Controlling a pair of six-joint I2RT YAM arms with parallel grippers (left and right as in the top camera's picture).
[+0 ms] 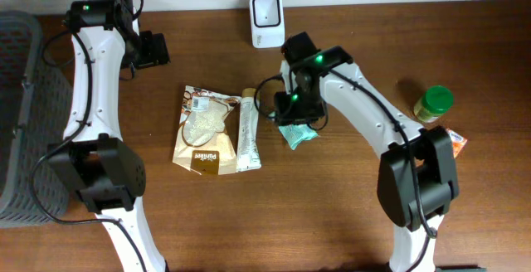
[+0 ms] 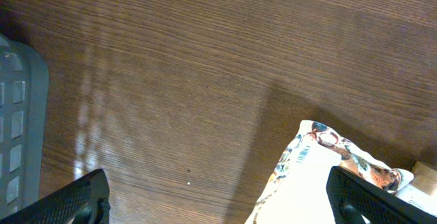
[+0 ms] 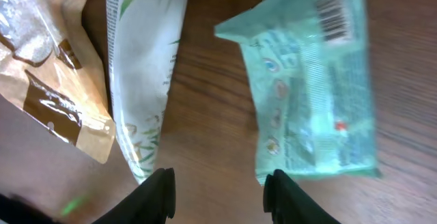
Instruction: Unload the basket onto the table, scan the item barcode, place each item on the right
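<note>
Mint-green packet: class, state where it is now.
Overhead view: the mint-green packet is in the air over mid-table, just right of the long white pouch and in front of the white scanner.

Table (image 1: 332,222) is showing matt, grained wood, while the teal packet (image 3: 314,87) and white pouch (image 3: 143,60) are showing glossy, crinkled plastic film.
</note>
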